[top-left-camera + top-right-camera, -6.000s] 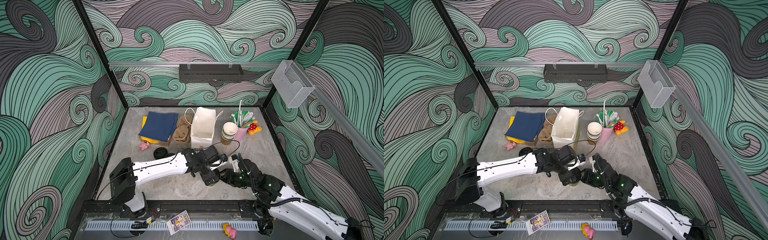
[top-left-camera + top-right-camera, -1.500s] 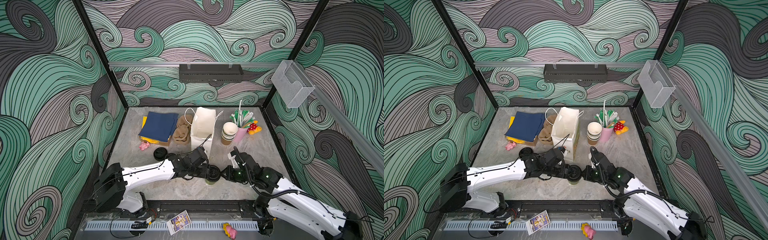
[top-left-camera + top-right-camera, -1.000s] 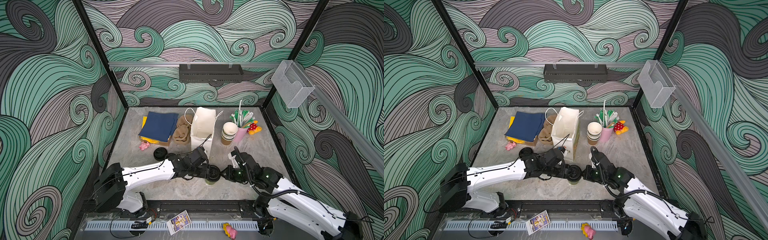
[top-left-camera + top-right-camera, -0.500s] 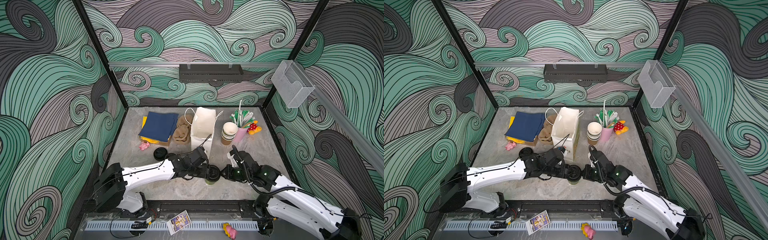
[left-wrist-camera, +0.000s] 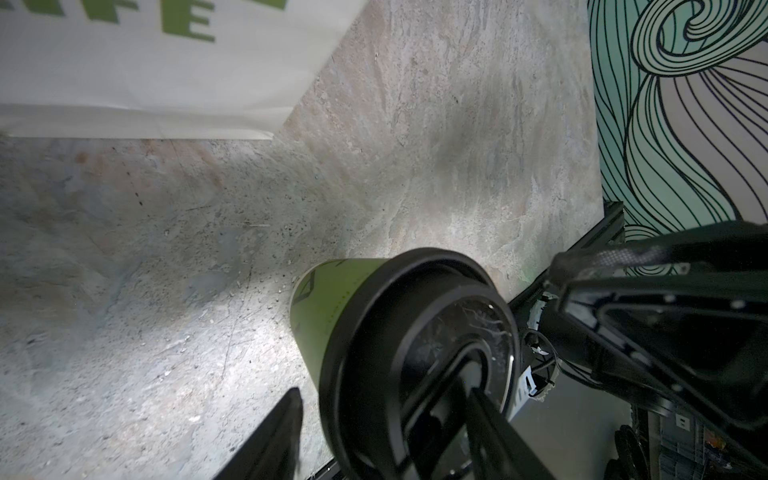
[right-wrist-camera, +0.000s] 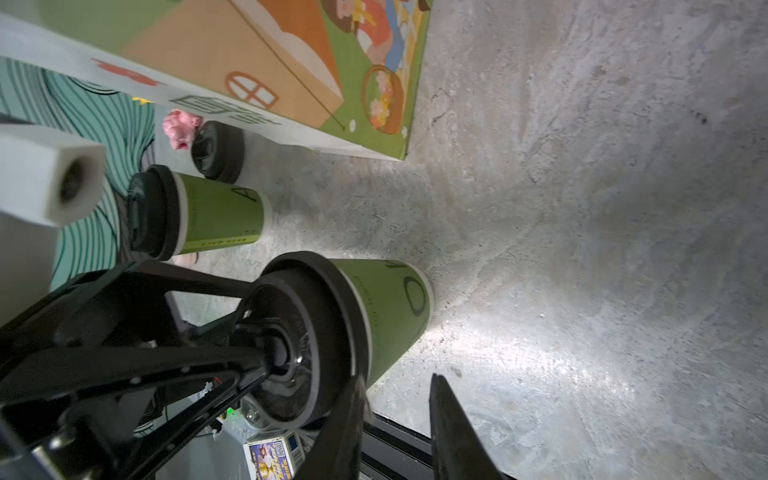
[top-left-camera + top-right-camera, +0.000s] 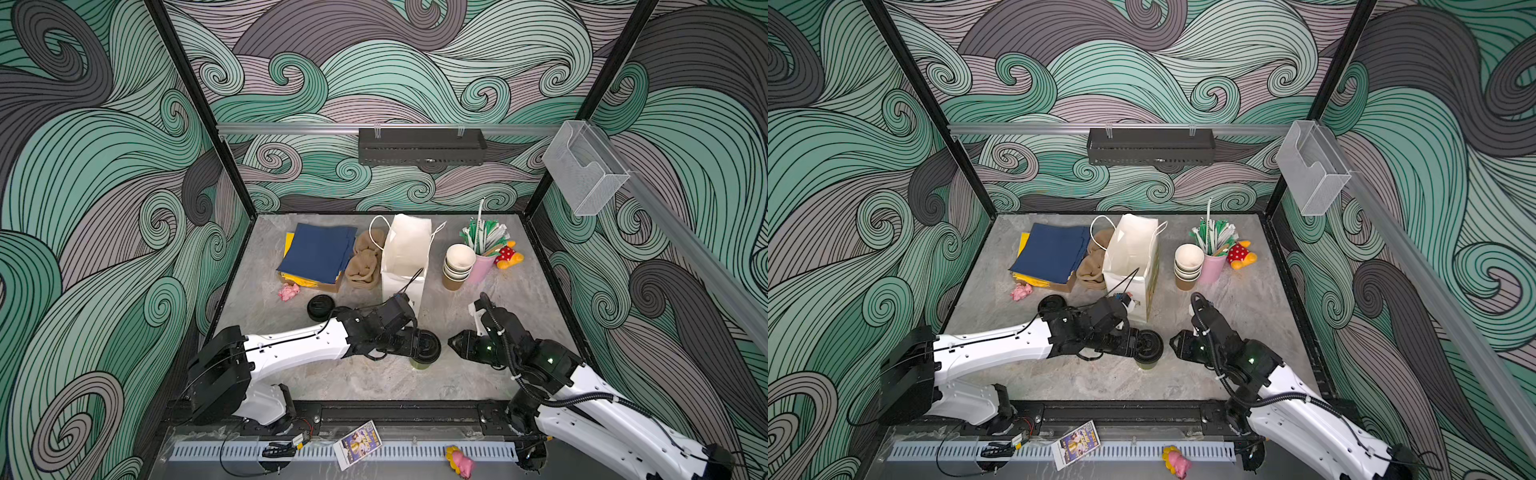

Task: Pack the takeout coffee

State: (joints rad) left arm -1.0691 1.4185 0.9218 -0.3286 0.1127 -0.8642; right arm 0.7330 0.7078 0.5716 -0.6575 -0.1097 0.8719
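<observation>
**A:** How do the jaws of the left gripper [image 7: 415,344] stand?

**B:** Apart. One finger [image 5: 482,411] lies across the top of the black lid [image 5: 419,353]. The other [image 5: 278,436] hangs off the rim, with a strip of surface [image 7: 478,307] showing between it and the cup [image 6: 386,307]. Nothing is clamped.

**A:** And the right gripper [image 7: 452,343]?

**B:** Its jaws are apart too, with nothing between them. In both top views its tips sit just beside the lid, on the cup's right. In the right wrist view one finger comes up to the rim, but I cannot tell if it touches.

**A:** Where is the cup?

**B:** It is lidded and upright near the front edge, between the two grippers. It stands in front of the white paper bag [image 7: 405,249] and apart from it.

**A:** Anything else out there?

**B:** A second cup [image 6: 220,214], green and lidded, shows whole only in the right wrist view, beyond the first and standing the same way. The spare lids [image 7: 320,307] lie left of the bag's front. To the right of the bag, a stack of empty cups [image 7: 457,266] stands just beside the pink cup [image 7: 482,268] of straws.
</observation>
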